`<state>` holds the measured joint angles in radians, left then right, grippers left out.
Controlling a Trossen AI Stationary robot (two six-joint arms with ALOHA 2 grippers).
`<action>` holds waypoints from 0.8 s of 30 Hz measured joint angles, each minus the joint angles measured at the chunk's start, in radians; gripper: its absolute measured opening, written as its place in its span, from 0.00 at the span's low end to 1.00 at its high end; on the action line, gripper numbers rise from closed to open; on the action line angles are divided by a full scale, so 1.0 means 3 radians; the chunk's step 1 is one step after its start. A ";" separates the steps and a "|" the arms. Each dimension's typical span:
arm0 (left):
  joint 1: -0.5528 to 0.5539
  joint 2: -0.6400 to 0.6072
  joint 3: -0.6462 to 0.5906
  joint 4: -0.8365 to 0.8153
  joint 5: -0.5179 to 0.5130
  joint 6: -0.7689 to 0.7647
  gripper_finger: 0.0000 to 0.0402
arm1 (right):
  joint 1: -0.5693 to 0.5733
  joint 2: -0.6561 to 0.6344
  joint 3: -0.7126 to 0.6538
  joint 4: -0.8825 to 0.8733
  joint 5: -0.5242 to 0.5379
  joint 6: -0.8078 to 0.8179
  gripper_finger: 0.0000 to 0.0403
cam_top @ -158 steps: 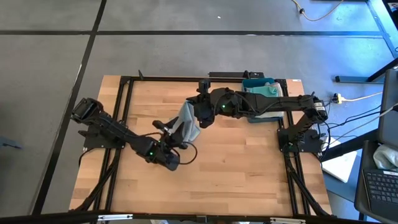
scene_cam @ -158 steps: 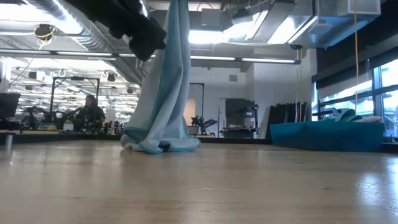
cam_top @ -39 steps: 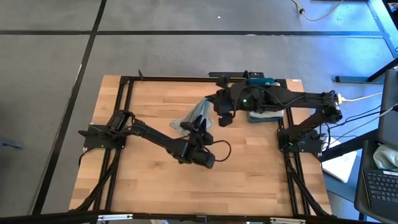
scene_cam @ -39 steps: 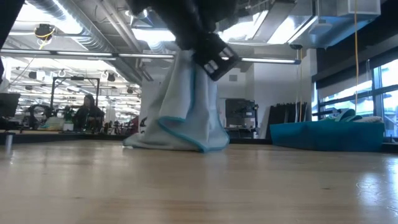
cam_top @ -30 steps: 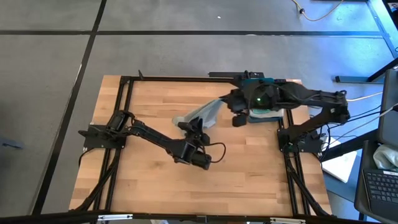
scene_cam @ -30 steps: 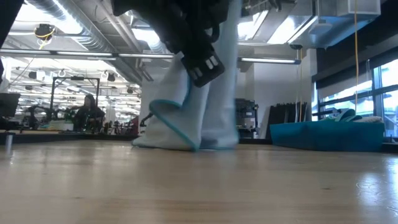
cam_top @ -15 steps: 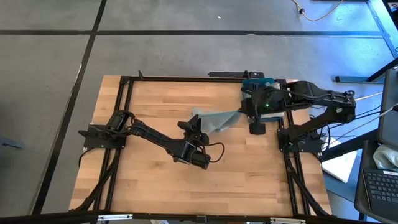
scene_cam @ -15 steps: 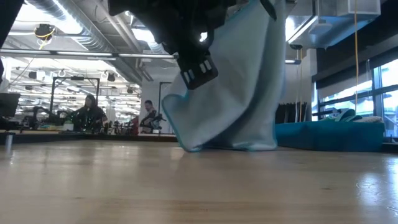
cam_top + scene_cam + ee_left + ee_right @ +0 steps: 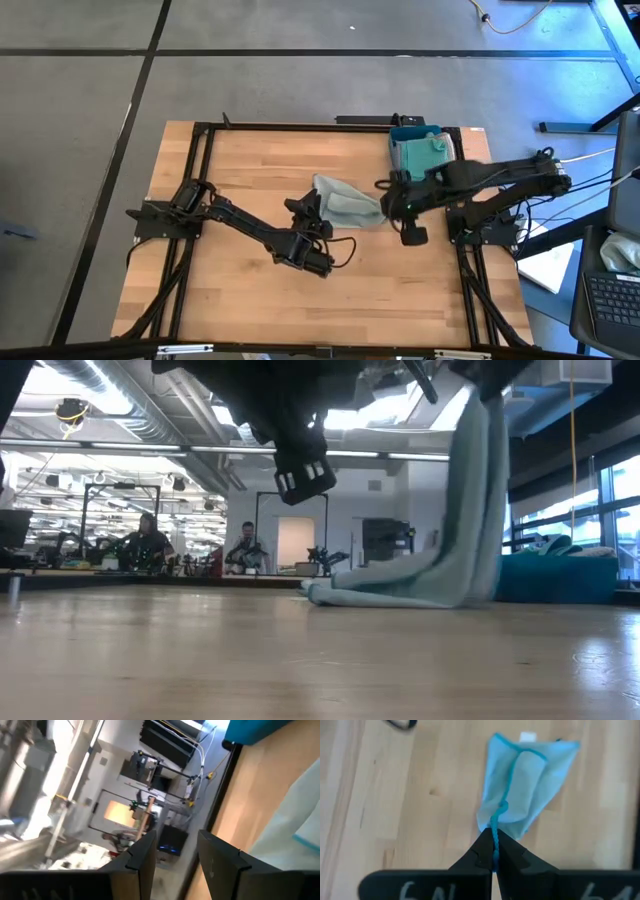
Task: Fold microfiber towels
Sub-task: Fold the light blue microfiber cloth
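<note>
One towel [image 9: 345, 203] trails from the right gripper [image 9: 493, 854], clamped on its edge, toward the left gripper [image 9: 300, 208], apart and empty, nearer the free end.

the right gripper [image 9: 389, 203] has dragged the pale blue towel [image 9: 345, 202] rightward — now half flat on the table [image 9: 240, 160] — left gripper [image 9: 306, 205] not holding it.

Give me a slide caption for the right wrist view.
Right hand shut on the pale blue towel by its teal edge, above the wooden table.
</note>
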<state>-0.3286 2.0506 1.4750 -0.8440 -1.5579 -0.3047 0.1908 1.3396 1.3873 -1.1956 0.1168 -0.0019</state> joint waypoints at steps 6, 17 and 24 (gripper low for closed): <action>-0.0056 0.0000 0.0000 0.0197 0.0409 -0.0630 0.34 | 0.0080 -0.0002 -0.0548 0.0501 -0.0080 0.0033 0.03; 0.0152 0.0156 -0.0003 0.0734 0.1714 0.0016 0.35 | 0.0079 -0.0003 -0.1297 0.1389 -0.0080 -0.0004 0.03; 0.0549 0.0246 -0.0003 0.1127 0.2924 0.1434 0.36 | 0.0079 -0.0001 -0.1452 0.1423 -0.0073 -0.0038 0.03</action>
<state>-0.1639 2.1245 1.4739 -0.5057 -0.6807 0.1257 0.2146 1.3392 0.9518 -0.7686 0.0948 -0.0132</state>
